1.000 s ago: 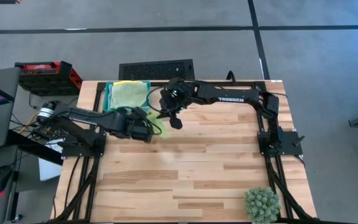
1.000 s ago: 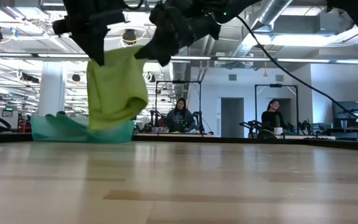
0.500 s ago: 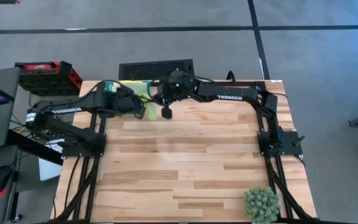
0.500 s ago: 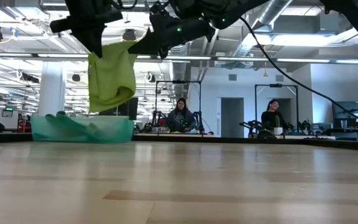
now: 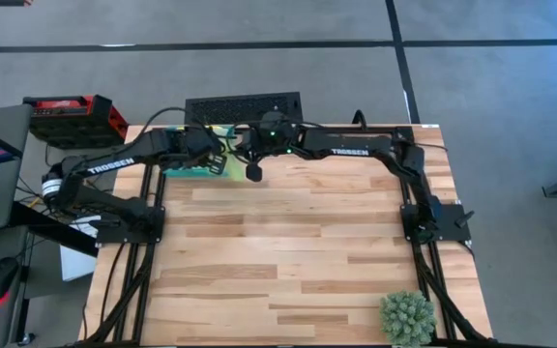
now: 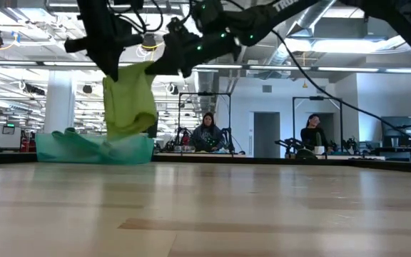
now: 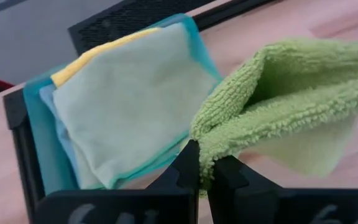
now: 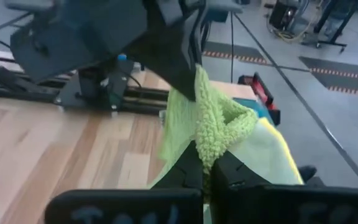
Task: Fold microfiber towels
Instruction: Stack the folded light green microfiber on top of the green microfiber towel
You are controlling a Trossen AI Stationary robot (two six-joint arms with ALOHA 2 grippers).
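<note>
The lime green towel (image 6: pixel 128 100) hangs folded between my two grippers above the teal tray (image 6: pixel 63 150) at the table's far left. My left gripper (image 7: pixel 204 168) is shut on one upper end of it. My right gripper (image 8: pixel 207 165) is shut on the other. In the tray lies a stack of towels: the sage green towel (image 7: pixel 123 93) on top, the yellow towel (image 7: pixel 86 59) and the light blue towel (image 7: pixel 48 102) showing at the edges under it. In the high view both grippers meet by the tray (image 5: pixel 193 172). My left gripper pinches a folded edge of the lime towel (image 7: pixel 215 138) between its two fingers, several layers thick. The towel hangs below it, clear of the table. My right gripper pinches a bunched upper edge of the lime towel (image 8: pixel 209 130) between its two fingers, close beside the left gripper's fingers (image 8: pixel 179 68). The towel hangs slack below; whether its lower end (image 6: pixel 123 132) touches the tray's stack I cannot tell.
A black grille (image 5: pixel 243 106) lies beyond the table's far edge behind the tray. A small spiky green plant (image 5: pixel 407 317) stands at the near right corner. A red and black box (image 5: pixel 71 116) sits off the table's far left. People sit in the room behind (image 6: pixel 207 132).
Both grippers have carried the lime towel toward the table's far edge and left, from over the bare wood to over the tray. The towel has stayed hanging folded between them, and the grippers have come closer together.
</note>
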